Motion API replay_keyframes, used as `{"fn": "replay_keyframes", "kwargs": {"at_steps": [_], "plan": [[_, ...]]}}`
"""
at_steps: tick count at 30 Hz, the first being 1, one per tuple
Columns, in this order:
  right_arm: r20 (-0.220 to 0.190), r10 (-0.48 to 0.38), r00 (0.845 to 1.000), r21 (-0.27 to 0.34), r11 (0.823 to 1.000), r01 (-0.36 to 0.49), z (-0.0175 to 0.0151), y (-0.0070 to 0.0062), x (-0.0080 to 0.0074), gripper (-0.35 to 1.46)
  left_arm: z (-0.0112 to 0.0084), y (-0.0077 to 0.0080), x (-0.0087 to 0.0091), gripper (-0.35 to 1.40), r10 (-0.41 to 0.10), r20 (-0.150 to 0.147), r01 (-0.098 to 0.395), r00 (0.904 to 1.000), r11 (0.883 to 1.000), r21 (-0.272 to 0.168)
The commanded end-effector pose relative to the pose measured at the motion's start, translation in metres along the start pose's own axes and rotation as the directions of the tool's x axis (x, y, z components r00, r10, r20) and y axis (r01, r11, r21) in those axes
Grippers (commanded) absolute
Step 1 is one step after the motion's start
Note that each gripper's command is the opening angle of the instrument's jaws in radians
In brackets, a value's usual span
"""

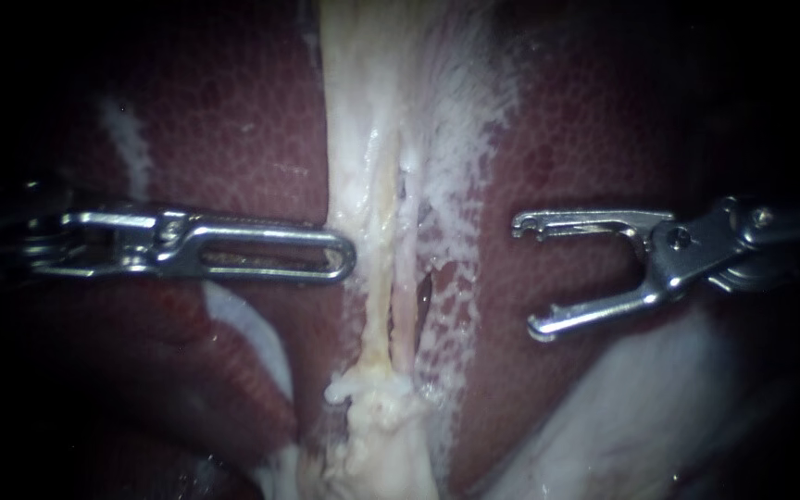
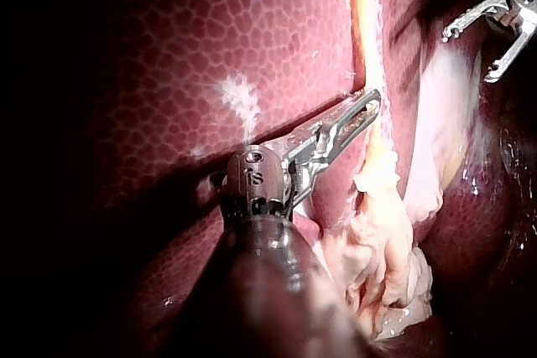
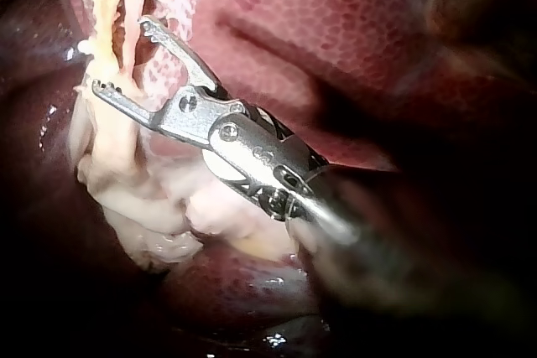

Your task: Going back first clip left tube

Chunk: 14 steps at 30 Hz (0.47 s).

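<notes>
Liver (image 1: 233, 120) dark red, honeycomb-patterned; tubes (image 1: 377, 278) creamy yellow-white; my left instrument (image 1: 344, 257) and my right instrument (image 1: 526, 277) shiny silver.

Left instrument (image 1: 340, 259) and right instrument (image 1: 525, 276) were bright polished metal. Liver (image 1: 233, 139) was wet, glossy, finely mottled. Tubes (image 1: 386, 231) were pale, slick.

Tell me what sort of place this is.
Likely a surgical work site; the room itself is out of view. Signs: the mottled dark-red liver, pale tubes running down its middle, and two thin instruments beside them, the left instrument shut, the right instrument open.
</notes>
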<state>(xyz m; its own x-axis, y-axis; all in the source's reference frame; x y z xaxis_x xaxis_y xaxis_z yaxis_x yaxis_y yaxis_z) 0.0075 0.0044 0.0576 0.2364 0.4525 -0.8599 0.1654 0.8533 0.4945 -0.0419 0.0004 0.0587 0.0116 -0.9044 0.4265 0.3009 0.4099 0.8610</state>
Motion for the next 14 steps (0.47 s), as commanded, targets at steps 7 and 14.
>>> {"fn": "replay_keyframes", "kwargs": {"at_steps": [7,14], "plan": [[0.0,0.0,1.0,0.001,1.0,0.0,0.0,0.0,0.0,0.6,0.0,0.0,0.0,-0.35,0.0,0.001,0.0,1.0,1.0,0.001],[0.0,-0.001,1.0,0.001,1.0,0.001,0.0,0.0,0.0,0.6,0.0001,0.0,0.0001,-0.35,0.001,0.002,-0.001,1.0,1.0,0.0]]}}
